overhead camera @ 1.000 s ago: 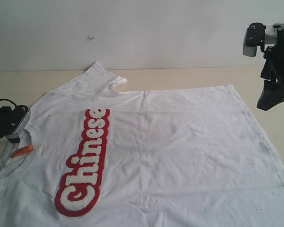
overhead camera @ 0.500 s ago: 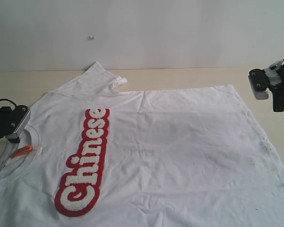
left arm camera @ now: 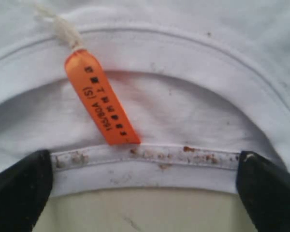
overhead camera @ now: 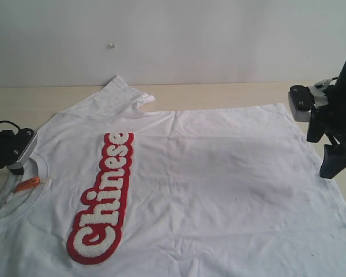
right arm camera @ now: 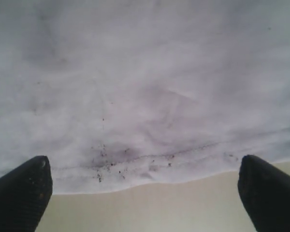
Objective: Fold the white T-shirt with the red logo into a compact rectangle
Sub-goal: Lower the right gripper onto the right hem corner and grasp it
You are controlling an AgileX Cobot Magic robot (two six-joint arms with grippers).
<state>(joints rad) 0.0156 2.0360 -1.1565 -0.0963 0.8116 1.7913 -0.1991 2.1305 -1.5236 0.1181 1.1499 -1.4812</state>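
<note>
The white T-shirt [overhead camera: 219,173] lies spread flat on the table, collar at the left, hem at the right. Its red logo [overhead camera: 104,196] reading "Chinese" runs along the chest. An orange neck tag [overhead camera: 27,184] lies inside the collar [left arm camera: 150,162]; the tag [left arm camera: 100,99] shows close up in the left wrist view. My left gripper [left arm camera: 145,193] is open, its fingers either side of the collar's ribbed edge. My right gripper [right arm camera: 142,193] is open just over the stained hem [right arm camera: 135,159]; in the exterior view this gripper [overhead camera: 333,158] hangs at the shirt's right edge.
The beige table [overhead camera: 219,93] shows beyond the shirt at the back and along the far left. A white wall [overhead camera: 173,40] stands behind. One sleeve [overhead camera: 118,95] sticks out at the back left.
My right arm has come down from high at the upper right and moved inward to the shirt's hem. The left arm and the shirt have not moved.
</note>
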